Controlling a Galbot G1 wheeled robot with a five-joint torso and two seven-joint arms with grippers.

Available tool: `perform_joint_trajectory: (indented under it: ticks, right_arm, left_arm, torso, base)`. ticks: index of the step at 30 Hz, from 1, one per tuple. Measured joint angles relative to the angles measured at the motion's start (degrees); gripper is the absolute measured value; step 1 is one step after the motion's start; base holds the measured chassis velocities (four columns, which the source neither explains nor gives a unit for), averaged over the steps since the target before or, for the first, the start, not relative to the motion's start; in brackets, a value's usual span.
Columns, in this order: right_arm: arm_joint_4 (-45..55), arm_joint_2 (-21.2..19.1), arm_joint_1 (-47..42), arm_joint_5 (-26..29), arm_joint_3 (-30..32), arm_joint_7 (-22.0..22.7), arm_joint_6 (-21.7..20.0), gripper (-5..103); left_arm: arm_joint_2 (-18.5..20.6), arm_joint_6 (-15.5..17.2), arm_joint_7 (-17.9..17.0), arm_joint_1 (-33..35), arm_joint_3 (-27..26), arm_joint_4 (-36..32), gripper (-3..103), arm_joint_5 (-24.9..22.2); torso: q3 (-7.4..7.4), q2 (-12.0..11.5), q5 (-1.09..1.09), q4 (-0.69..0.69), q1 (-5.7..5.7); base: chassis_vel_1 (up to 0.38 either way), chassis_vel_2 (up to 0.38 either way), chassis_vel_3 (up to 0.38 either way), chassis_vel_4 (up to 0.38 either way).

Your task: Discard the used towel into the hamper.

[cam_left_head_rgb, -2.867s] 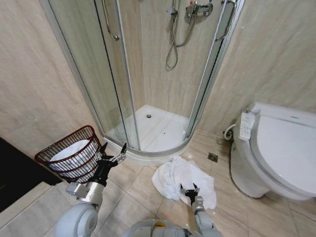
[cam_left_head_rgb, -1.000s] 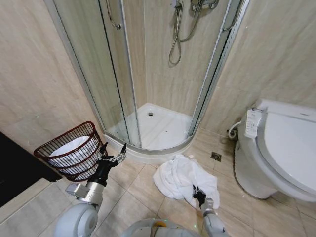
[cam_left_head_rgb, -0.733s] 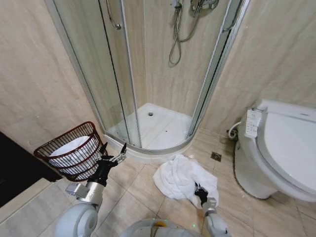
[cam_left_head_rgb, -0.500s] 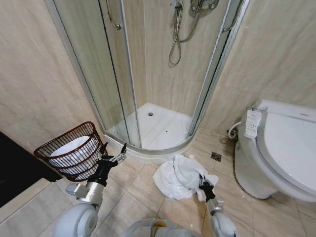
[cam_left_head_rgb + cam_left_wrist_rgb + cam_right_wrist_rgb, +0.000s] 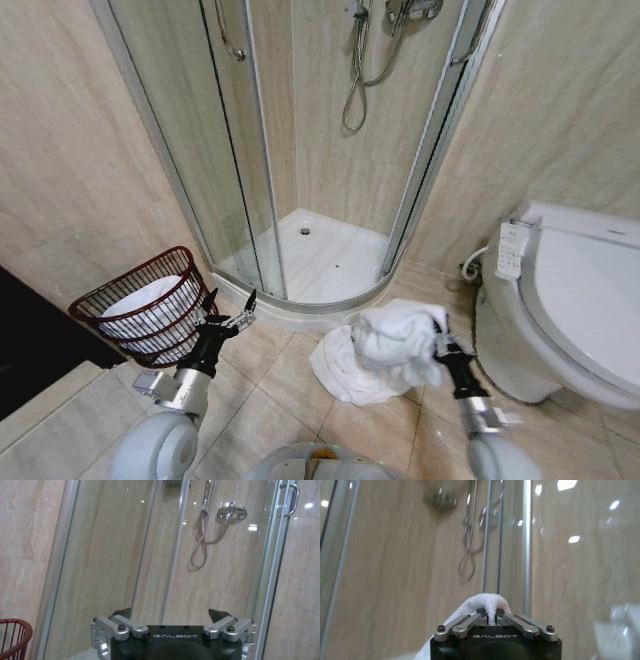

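Nearest, at the lower right: right gripper [image 5: 437, 345] clamped on a fold of the white towel [image 5: 395, 345] — part of the cloth raised off the tiled floor [image 5: 300, 395], the rest heaped below and touching it. Pinched fold visible between the closed fingers in the right wrist view, towel [image 5: 486, 605] bulging above the right gripper [image 5: 496, 619].

At the lower left: left gripper [image 5: 226, 312] parked, fingers spread wide, nothing between them, just beside the hamper [image 5: 140, 310]. Same spread fingers in the left wrist view, left gripper [image 5: 171, 620] aimed at the shower glass, hamper [image 5: 14, 639] rim at the edge.

Hamper on the floor by the left wall, well apart from the towel, white cloth already lying inside. Farther back: shower stall [image 5: 320, 160] with its curved glass doors. Toilet [image 5: 560, 320] close on the right.

Step in hand, by judgement: lifting the towel for the carry across to the hamper. Best done by raising high enough to free the trailing heap from the floor before swinging left — otherwise likely to drag or snag. Small pinch on a bulky cloth, so a slow, even carry, then release only with the bulk over the hamper's open mouth, clear of the parked left gripper.
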Motion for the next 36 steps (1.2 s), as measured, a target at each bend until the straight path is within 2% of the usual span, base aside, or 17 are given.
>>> perform_joint_trajectory:
  ticks: [6, 14, 25, 36]
  right_arm:
    - [11.9, -0.3, -0.3, 3.5, 4.8, 1.7, -1.7, 5]
    - [19.1, -1.7, 4.5, 4.5, 7.7, 4.1, -3.6, 5]
    - [19.4, -5.4, 8.2, 8.3, 10.2, 7.1, -5.3, 5]
    - [19.1, -7.3, 8.8, 12.5, 13.1, 8.4, -6.7, 5]
  left_arm:
    - [0.0, 0.0, 0.0, 0.0, 0.0, 0.0, 100, 0.0]
    - [0.0, 0.0, 0.0, 0.0, 0.0, 0.0, 100, 0.0]
    - [0.0, 0.0, 0.0, 0.0, 0.0, 0.0, 100, 0.0]
    - [0.0, 0.0, 0.0, 0.0, 0.0, 0.0, 100, 0.0]
  torso:
    - [0.01, 0.0, -0.01, 0.0, 0.0]
    - [0.37, 0.6, -0.02, -0.01, 0.03]
    - [2.4, 3.3, 0.01, -0.01, 0.79]
    - [4.12, 5.8, 0.0, -0.01, 1.63]
  base:
    - [0.0, 0.0, 0.0, 0.0]
    - [0.0, 0.0, 0.0, 0.0]
    - [0.0, 0.0, 0.0, 0.0]
    - [0.0, 0.0, 0.0, 0.0]
